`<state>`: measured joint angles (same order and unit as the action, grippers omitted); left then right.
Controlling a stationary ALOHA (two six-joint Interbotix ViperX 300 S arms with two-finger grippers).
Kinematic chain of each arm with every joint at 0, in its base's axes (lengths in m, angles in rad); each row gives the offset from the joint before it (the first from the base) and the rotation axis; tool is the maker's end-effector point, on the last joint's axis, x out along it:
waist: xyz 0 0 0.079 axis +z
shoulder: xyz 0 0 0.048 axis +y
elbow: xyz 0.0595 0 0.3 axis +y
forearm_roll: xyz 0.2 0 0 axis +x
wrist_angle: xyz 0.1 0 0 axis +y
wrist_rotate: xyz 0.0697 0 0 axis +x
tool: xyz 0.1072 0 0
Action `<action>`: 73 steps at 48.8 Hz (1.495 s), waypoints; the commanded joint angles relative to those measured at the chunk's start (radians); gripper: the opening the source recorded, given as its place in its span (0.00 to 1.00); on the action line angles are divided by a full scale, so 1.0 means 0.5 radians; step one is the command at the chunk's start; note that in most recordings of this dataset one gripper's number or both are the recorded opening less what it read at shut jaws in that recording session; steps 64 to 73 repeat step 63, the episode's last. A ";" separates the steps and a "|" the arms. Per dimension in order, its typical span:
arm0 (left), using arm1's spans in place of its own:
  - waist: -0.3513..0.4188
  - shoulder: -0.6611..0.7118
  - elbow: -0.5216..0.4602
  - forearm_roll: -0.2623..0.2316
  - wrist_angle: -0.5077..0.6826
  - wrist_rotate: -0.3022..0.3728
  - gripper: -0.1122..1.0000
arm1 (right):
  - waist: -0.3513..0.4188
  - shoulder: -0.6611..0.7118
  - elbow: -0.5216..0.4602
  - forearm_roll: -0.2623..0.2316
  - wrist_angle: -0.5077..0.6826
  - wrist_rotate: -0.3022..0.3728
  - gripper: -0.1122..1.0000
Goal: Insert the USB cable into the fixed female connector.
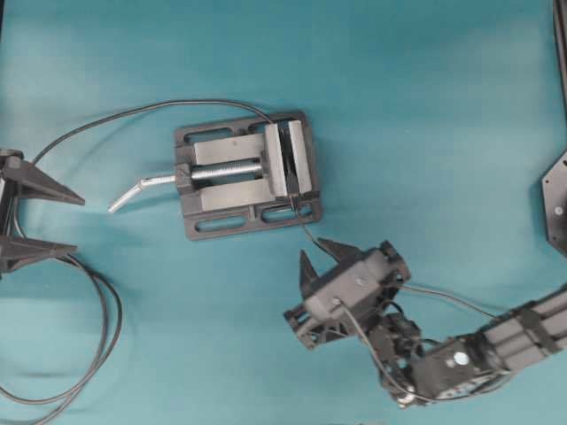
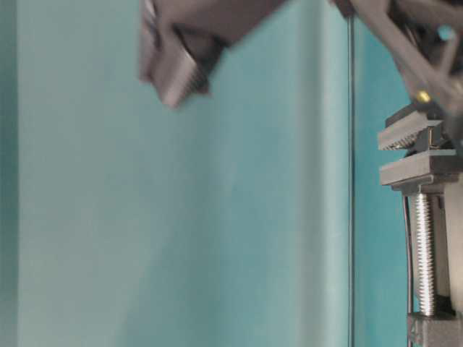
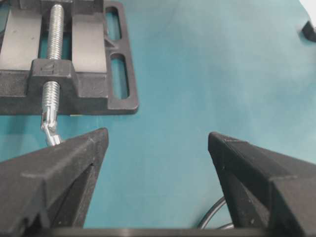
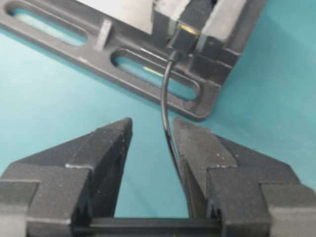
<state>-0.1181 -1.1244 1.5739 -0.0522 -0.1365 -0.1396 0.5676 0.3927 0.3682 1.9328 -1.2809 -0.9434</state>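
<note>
USB cable [image 4: 168,118] plugged at vise [image 4: 148,74], trailing between open right pincer [image 4: 152,129] tips.

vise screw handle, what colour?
Shiny silver metal, on the vise's bent handle; the vise body is dark grey. Clearest in the overhead view.

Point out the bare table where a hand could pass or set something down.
Bare teal lies along the whole top edge above the vise, and right of it as far as the black plate at the edge. Bottom centre, between the looped cable and the right gripper, is bare too. Crowded: between vise and right gripper, where the USB cable runs.
</note>
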 commanded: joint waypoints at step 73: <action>0.000 0.015 -0.025 0.006 -0.015 -0.015 0.95 | -0.362 -1.859 1.917 -1.730 0.623 0.657 0.50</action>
